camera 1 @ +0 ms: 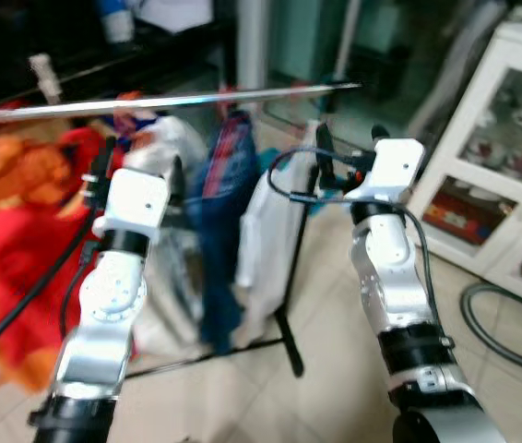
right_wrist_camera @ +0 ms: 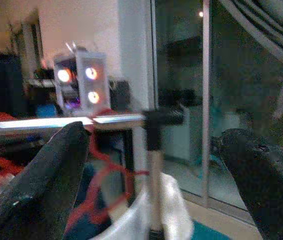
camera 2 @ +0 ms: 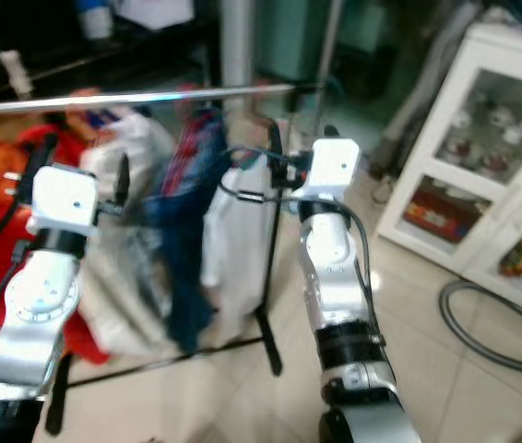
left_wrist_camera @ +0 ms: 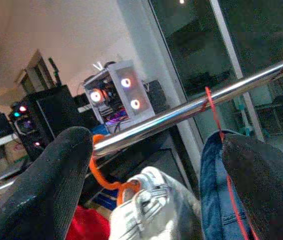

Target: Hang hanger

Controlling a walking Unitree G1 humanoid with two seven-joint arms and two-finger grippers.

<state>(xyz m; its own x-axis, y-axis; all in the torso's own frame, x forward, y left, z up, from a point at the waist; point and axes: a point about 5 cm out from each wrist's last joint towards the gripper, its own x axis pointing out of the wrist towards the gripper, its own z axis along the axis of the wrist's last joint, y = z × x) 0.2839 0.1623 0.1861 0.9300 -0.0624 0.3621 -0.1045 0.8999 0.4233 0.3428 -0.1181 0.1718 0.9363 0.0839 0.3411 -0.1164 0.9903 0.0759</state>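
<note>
Hanging on the rail [left_wrist_camera: 181,116], orange hanger [left_wrist_camera: 104,175] sits between left claw [left_wrist_camera: 151,185] fingers.

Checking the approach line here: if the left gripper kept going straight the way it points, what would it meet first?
Probably the chrome rail, which crosses between the open left gripper fingers, above the grey garment; depth is unclear.

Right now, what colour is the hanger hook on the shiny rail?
Orange. The hanger hook curls over the rail, clearest in the left wrist view.
</note>
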